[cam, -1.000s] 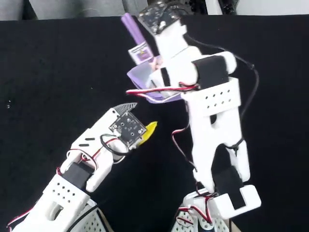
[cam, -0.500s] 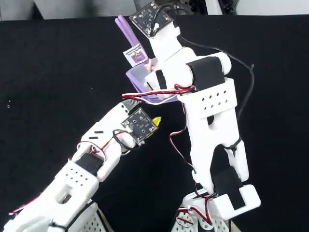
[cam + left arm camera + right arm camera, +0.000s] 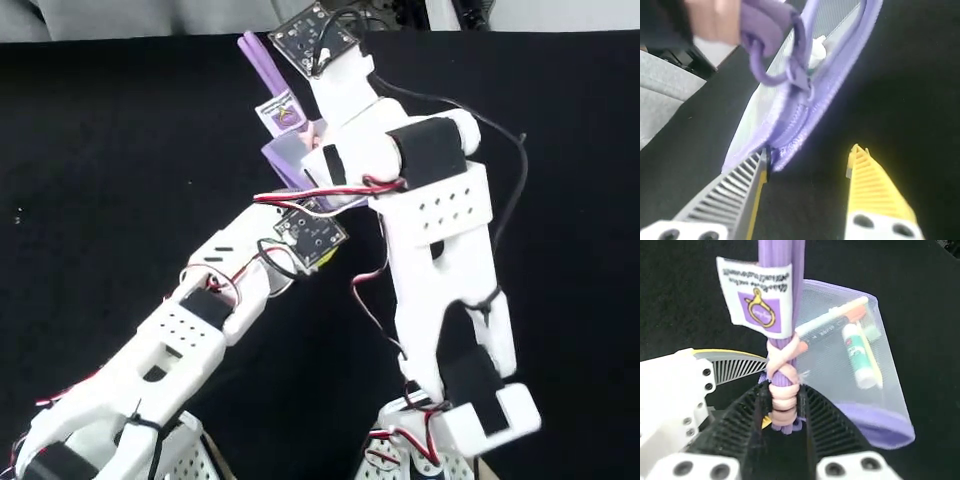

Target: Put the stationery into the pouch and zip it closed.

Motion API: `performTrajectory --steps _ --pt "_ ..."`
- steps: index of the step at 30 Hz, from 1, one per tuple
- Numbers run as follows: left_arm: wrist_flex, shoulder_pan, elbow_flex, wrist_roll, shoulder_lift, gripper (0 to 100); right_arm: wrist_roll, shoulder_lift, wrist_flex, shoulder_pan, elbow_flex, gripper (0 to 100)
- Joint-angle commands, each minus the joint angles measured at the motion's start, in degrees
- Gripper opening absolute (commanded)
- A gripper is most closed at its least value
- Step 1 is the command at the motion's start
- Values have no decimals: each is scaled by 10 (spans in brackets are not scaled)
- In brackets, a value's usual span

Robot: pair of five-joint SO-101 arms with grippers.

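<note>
**Left hand lining up on the zip while the right is holding the pouch**

The black counter (image 3: pixel 100 150) is carrying both arms. The right arm (image 3: pixel 440 260) is reaching toward the far side. Its right hand (image 3: pixel 783 399) is clamping tight on the purple strap bundle (image 3: pixel 781 285), at the pink band (image 3: pixel 786 385) wound round it, below the label (image 3: pixel 756 302). The pouch (image 3: pixel 890 395) is hanging from that bundle, just beside the black fingers. The stationery is showing through its mesh, with a pen (image 3: pixel 832 320) and a glue stick (image 3: pixel 858 357) lying inside.

The left arm (image 3: pixel 190 330) is stretching in from the near side. The left hand (image 3: pixel 810 152) is standing wide open and holding nothing. Its grey finger (image 3: pixel 735 190) is touching, or just beside, the pouch's near corner. Its yellow finger (image 3: pixel 872 185) is hovering apart from the cloth, over bare counter.

The zip edge is running lengthwise away from the left hand. The zip pull (image 3: pixel 802 82) is sitting farther along that edge, toward the right hand. The left hand is the free one and the nearer to the pouch's near corner. It will likely close on that corner, about where it is now. How far the zip is already drawn I cannot tell.
</note>
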Motion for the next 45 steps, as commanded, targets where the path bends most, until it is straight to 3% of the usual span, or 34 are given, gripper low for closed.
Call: performTrajectory --steps 1,7,14,23,30,37,45 --pt "-13 7 -47 -1 9 238 -4 -70 10 -3 -18 11" --pt "-13 31 -76 -1 40 28 -4 -100 10 -3 -7 11" --pt "-13 32 -87 -1 69 30 -3 -102 5 7 11 11" --pt "-13 -7 -63 0 64 28 3 -103 -24 164 14 11" --pt "-17 -16 -41 0 64 28 9 -103 -27 229 11 11" --pt "-158 -17 37 0 64 27 26 -98 -55 295 15 11" --pt "-165 -17 44 0 64 27 26 -98 -138 360 73 11"
